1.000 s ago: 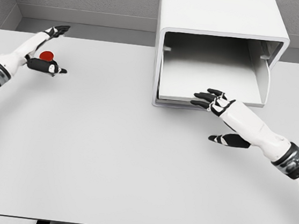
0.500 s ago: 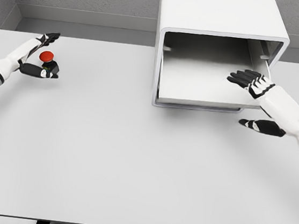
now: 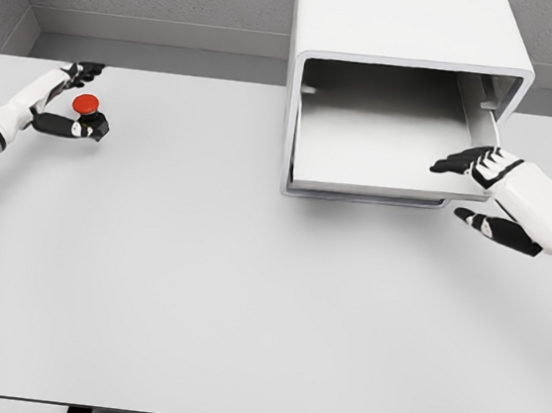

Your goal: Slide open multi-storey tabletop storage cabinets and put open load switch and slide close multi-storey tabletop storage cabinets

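The white storage cabinet is standing at the table's far edge with its drawer slid open. The right hand is hovering at the cabinet's front right corner, fingers spread and holding nothing. Far to the cabinet's left, the left hand is cupping around the red-buttoned load switch, fingers apart either side of it.

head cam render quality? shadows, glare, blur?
Head view: flat, even light, sharp throughout, no glare; soft shadow inside the cabinet cavity and a thin one under its tray; the red switch by the left hand stays crisp.
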`<state>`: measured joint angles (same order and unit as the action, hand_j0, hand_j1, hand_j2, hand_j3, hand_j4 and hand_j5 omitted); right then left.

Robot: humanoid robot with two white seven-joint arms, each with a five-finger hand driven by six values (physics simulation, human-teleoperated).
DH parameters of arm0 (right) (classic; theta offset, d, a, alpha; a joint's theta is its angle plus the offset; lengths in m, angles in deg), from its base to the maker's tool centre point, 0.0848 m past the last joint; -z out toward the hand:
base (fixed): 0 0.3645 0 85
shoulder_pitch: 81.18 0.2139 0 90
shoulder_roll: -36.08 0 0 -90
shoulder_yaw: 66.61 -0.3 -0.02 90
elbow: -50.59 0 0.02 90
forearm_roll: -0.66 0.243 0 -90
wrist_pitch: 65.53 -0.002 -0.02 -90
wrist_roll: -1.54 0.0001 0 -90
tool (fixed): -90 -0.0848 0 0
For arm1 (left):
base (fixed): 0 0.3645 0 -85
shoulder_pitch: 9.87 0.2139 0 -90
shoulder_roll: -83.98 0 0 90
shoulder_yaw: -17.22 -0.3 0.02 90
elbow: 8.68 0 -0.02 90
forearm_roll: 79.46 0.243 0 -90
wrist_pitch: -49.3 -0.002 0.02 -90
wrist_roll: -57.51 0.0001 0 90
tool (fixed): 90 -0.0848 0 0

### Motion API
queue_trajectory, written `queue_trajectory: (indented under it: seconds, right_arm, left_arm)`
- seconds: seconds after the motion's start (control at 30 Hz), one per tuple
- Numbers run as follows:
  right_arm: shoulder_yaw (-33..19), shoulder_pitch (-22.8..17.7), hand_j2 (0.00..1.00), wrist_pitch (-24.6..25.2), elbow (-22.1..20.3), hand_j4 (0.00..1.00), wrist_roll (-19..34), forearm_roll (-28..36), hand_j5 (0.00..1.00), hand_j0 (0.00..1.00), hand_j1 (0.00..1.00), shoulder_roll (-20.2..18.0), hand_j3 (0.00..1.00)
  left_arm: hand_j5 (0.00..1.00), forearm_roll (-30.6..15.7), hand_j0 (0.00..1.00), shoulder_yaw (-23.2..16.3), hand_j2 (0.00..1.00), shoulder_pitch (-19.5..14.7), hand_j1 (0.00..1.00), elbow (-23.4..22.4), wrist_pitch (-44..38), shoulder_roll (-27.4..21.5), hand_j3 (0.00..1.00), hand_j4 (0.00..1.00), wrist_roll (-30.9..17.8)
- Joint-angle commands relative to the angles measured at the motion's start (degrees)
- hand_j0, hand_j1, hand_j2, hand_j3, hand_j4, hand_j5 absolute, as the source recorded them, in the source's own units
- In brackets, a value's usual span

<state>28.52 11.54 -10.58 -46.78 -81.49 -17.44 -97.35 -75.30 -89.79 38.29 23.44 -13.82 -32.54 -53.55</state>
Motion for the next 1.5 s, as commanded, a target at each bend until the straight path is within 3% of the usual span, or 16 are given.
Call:
queue_trajectory:
  seconds: [0.0,0.1,0.2,0.3,0.53,0.6,0.77,0.9,1.13,1.2,1.47]
  right_arm:
    - [-0.1,-0.1,0.58,0.0,-0.1,0.58,0.0,0.4,0.58,0.58,0.58,-0.5,0.58]
    - [-4.5,-3.4,0.57,0.0,-0.5,0.57,0.0,1.1,0.57,0.57,0.57,-1.3,0.57]
    - [-4.7,-4.0,0.57,0.0,-1.6,0.57,0.0,1.1,0.57,0.57,0.57,-1.3,0.57]
    - [-5.0,-4.0,0.57,0.0,-1.6,0.57,0.0,1.6,0.57,0.57,0.57,-1.4,0.57]
    - [-5.8,-6.2,0.57,0.0,-1.5,0.57,-0.2,2.8,0.57,0.57,0.57,-2.3,0.57]
    - [-7.1,-7.0,0.53,0.0,-1.4,0.53,-0.3,2.9,0.53,0.53,0.53,-2.5,0.53]
    - [-8.2,-9.3,0.53,0.0,-1.3,0.53,-0.6,2.9,0.53,0.53,0.53,-2.5,0.53]
    - [-8.3,-9.8,0.54,0.0,-1.4,0.54,-0.6,3.6,0.54,0.54,0.54,-2.5,0.54]
    - [-8.2,-11.3,0.55,0.0,-1.3,0.55,-0.6,3.6,0.55,0.55,0.55,-2.5,0.55]
    - [-8.1,-11.8,0.58,0.0,-1.4,0.58,-0.6,3.6,0.58,0.58,0.58,-2.4,0.58]
    - [-7.7,-12.6,0.59,0.0,-1.6,0.59,-0.6,3.6,0.59,0.59,0.59,-2.0,0.59]
  left_arm:
    - [0.90,-0.1,0.90,0.0,0.90,0.0,0.90,-1.8,-0.4,0.2,0.90,0.90,0.0]
    - [0.90,-0.1,0.90,0.2,0.90,-0.5,0.90,-3.2,-0.5,0.3,0.90,0.90,0.0]
    - [0.90,-0.1,0.90,0.1,0.90,-0.8,0.90,-3.5,-1.7,0.4,0.90,0.90,0.0]
    - [0.79,-0.1,0.79,0.0,0.79,-0.8,0.79,-3.5,-1.7,0.4,0.79,0.79,0.0]
    - [0.68,0.2,0.68,0.0,0.68,-0.8,0.68,-2.9,-1.7,1.2,0.68,0.68,0.0]
    - [0.67,0.1,0.67,0.1,0.67,-0.8,0.67,-2.7,-1.7,1.2,0.67,0.67,0.0]
    - [0.68,-0.2,0.68,0.4,0.68,-0.7,0.68,-2.4,-1.3,1.0,0.68,0.68,0.0]
    - [0.67,-0.3,0.67,0.5,0.67,-0.6,0.67,-0.7,-1.4,1.0,0.67,0.67,0.0]
    - [0.54,-0.3,0.54,0.6,0.54,-0.6,0.54,-0.1,-1.2,1.0,0.54,0.54,0.0]
    - [0.49,-0.3,0.49,0.7,0.49,-0.3,0.49,1.9,-1.3,1.0,0.49,0.49,0.0]
    - [0.46,-0.2,0.46,0.6,0.46,-0.2,0.46,5.8,-1.5,0.7,0.46,0.46,0.0]
